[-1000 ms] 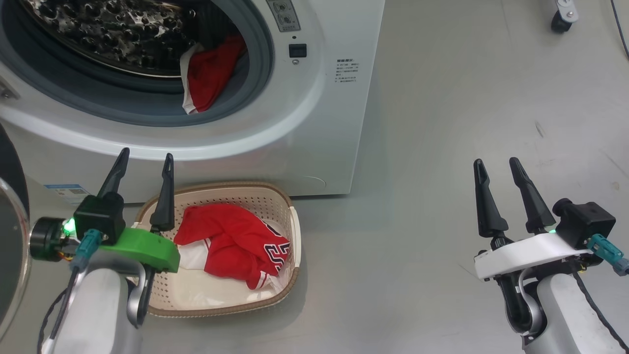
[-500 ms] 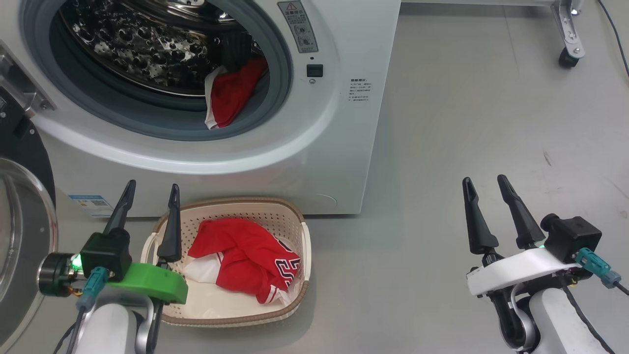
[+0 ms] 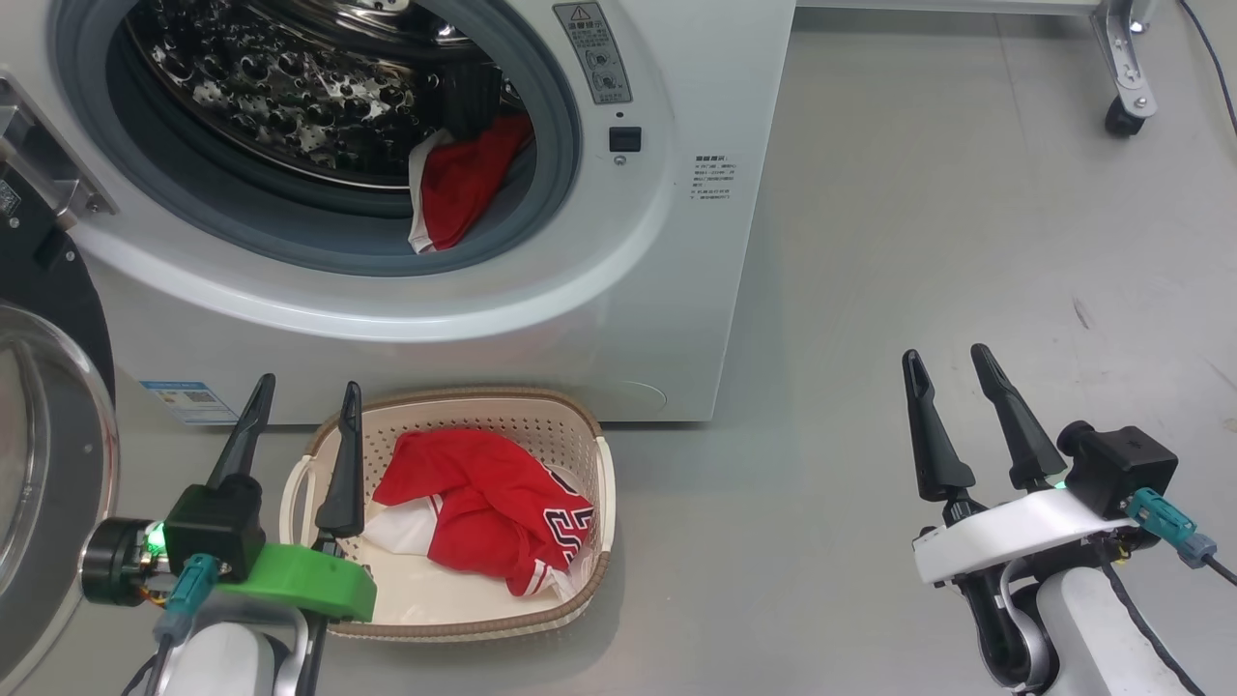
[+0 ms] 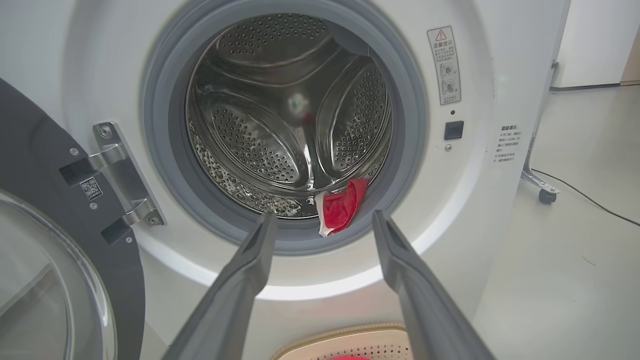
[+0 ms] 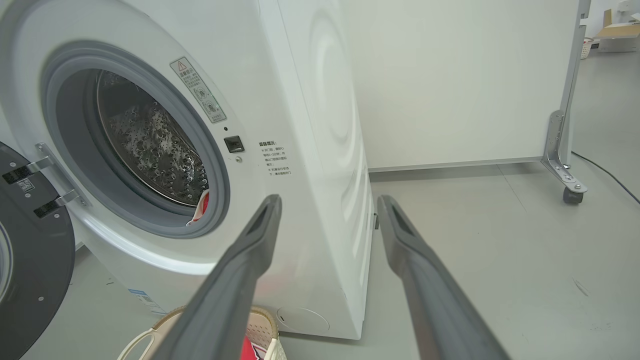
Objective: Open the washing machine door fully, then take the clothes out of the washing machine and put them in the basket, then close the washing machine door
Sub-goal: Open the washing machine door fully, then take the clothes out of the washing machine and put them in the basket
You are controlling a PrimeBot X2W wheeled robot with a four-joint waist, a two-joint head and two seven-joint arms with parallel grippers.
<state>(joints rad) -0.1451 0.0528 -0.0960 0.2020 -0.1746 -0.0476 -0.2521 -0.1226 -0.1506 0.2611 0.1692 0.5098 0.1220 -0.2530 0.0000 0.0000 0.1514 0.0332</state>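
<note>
Change: over the last second the washer (image 3: 580,319) and basket (image 3: 464,396) have slid lower in the head view. That is the camera moving, not the things. Both jerseys lie as before and both arms have shifted a little.
Left gripper (image 3: 309,383): fingers spread, empty, by the basket's left end, aimed at the washer opening.
Right gripper (image 3: 943,352): fingers spread, empty, over bare floor (image 3: 918,193) well right of the washer.
Door (image 3: 43,435): swung wide open on the left.
Jersey in the basket (image 3: 474,507): crumpled heap, number patch toward the right.
Jersey in the drum (image 3: 464,188): draped at the lower right of the drum lip, onto the grey gasket (image 3: 319,242).
Its axis: runs from inside the drum down and out toward the front, white-trimmed end lowest.
Meaning: likely one piece done, one left to fetch, then the door to close.
</note>
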